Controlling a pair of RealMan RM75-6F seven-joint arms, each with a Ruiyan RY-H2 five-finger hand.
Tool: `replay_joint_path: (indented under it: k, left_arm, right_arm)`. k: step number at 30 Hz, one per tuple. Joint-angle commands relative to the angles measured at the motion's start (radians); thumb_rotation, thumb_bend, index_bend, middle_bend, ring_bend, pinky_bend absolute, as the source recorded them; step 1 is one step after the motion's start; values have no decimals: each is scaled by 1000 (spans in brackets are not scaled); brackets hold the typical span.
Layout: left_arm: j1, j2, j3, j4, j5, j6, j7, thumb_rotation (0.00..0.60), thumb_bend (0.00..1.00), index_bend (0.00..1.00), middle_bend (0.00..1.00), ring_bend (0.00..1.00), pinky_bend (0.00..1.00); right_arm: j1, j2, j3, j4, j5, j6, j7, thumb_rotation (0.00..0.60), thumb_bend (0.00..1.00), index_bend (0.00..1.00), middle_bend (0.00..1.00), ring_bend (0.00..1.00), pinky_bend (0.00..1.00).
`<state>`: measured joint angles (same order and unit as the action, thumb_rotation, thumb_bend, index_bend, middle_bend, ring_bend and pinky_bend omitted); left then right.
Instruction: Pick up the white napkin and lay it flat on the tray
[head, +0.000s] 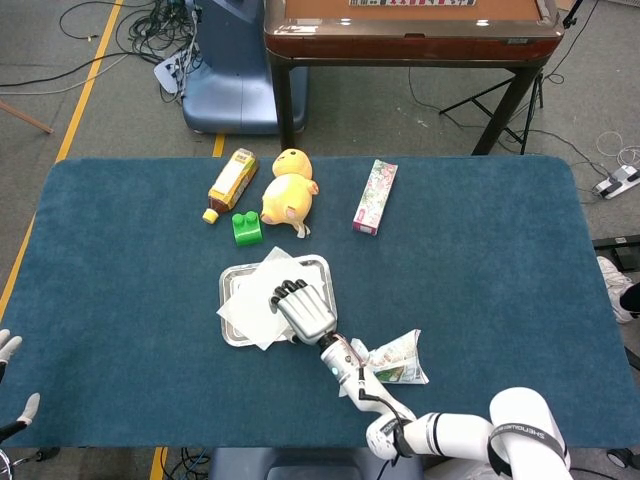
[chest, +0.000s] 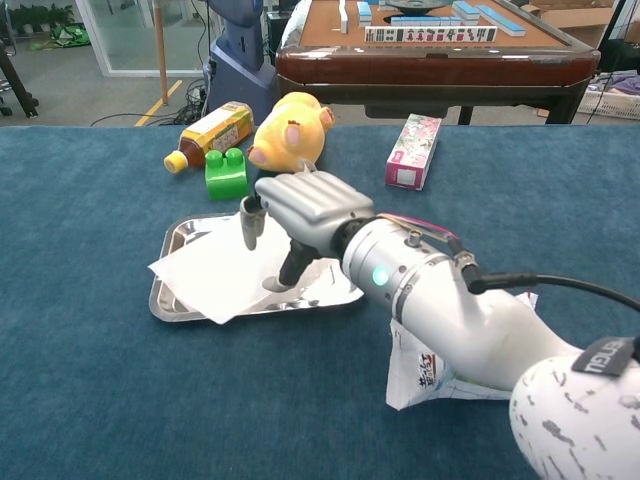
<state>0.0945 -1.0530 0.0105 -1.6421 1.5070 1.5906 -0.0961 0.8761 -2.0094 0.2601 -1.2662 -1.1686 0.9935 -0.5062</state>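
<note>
Reaching over the steel tray (chest: 172, 309) from the near edge of the desk (chest: 90, 400), the right hand (chest: 297, 205) hovers with fingers apart and pointing down, gripping nothing, while the left hand (head: 8, 350) shows only as spread fingertips at the desk's near left corner. Beneath the right hand the white napkin (chest: 213, 279) lies spread in the tray, its near-left corners lapping over the rim.

Counter (head: 480, 260): matt blue cloth, napped. Tray (chest: 338, 290): polished, reflective metal. Napkin (chest: 215, 275): thin white matt paper. Right robot hand (chest: 300, 205): smooth grey satin plastic. Chick toy (chest: 288, 132): yellow plush. Block (chest: 227, 173): glossy green plastic.
</note>
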Motion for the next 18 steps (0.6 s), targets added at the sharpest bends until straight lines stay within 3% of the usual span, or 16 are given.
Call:
replay_joint_path:
  k: [1, 5, 6, 8, 10, 11, 13, 15, 18]
  left_arm:
    - [1, 0, 0, 0, 1, 1, -1, 600, 335, 66, 22, 37, 14]
    - [2, -1, 0, 1, 1, 3, -2, 600, 335, 66, 22, 37, 14]
    - [2, 0, 0, 1, 1, 4, -2, 600, 335, 66, 22, 37, 14]
    - [3, 0, 0, 1, 1, 5, -2, 600, 335, 66, 22, 37, 14]
    - [3, 1, 1, 0, 4, 5, -2, 600, 335, 66, 22, 37, 14]
    - [3, 1, 1, 0, 5, 7, -1, 600, 335, 66, 22, 37, 14]
    - [4, 1, 2, 0, 6, 8, -1, 600, 335, 66, 22, 37, 14]
    - [5, 1, 2, -1, 7, 9, 1, 600, 335, 66, 22, 37, 14]
    - [6, 1, 3, -3, 8, 10, 4, 600, 335, 66, 22, 37, 14]
  right_arm:
    - [-8, 23, 0, -29, -4, 9, -1, 600, 68, 445, 331, 222, 324]
    - [-22, 86, 2, -101, -10, 11, 9, 600, 46, 437, 331, 222, 324]
    - [-23, 110, 6, -123, -13, 12, 3, 600, 81, 436, 334, 223, 324]
    - [-19, 146, 16, -151, -12, 10, -15, 600, 222, 434, 358, 252, 324]
    - [-9, 183, 30, -176, -9, 7, -43, 600, 491, 433, 438, 367, 353]
    - [-1, 204, 36, -187, -4, -1, -64, 600, 639, 432, 503, 456, 427]
    - [14, 235, 43, -199, 4, -21, -93, 600, 903, 432, 639, 630, 686]
    - [36, 273, 50, -215, 40, -67, -126, 600, 999, 427, 738, 737, 871]
    - [70, 313, 58, -229, 102, -122, -170, 600, 1000, 408, 827, 835, 977]
